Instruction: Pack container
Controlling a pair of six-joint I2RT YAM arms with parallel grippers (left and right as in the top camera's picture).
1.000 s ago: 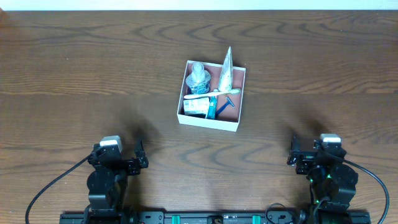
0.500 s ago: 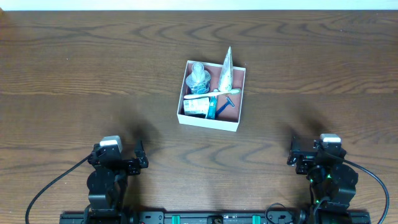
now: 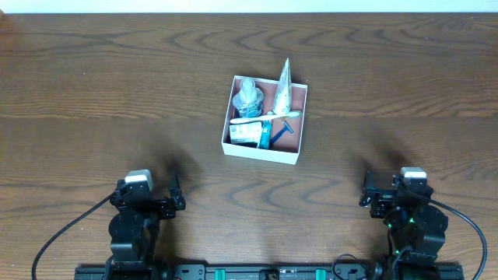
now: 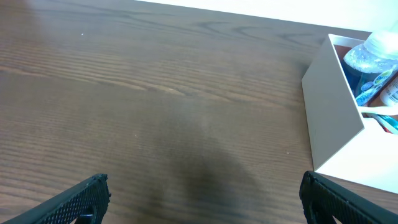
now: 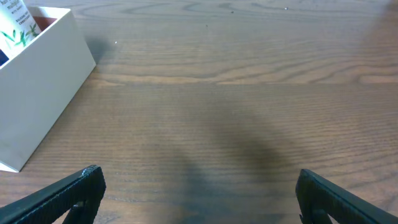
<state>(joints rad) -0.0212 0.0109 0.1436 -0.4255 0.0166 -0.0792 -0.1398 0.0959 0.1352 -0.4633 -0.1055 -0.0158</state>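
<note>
The container (image 3: 262,153) is a shallow square cardboard box with white walls and a reddish-brown inside, at the table's middle. It holds a clear bottle (image 3: 247,96), a silver tube (image 3: 282,87), a white toothbrush (image 3: 257,118), a blue razor (image 3: 286,127) and a small green-and-white carton (image 3: 243,135). Its wall shows in the left wrist view (image 4: 333,106) and in the right wrist view (image 5: 37,93). My left gripper (image 4: 202,193) is open and empty near the front left. My right gripper (image 5: 198,190) is open and empty near the front right. Both are well apart from the container.
The dark wooden table (image 3: 117,78) lies all around the container. Both arm bases sit at the front edge, the left one (image 3: 134,222) and the right one (image 3: 408,222). Cables run off each wrist.
</note>
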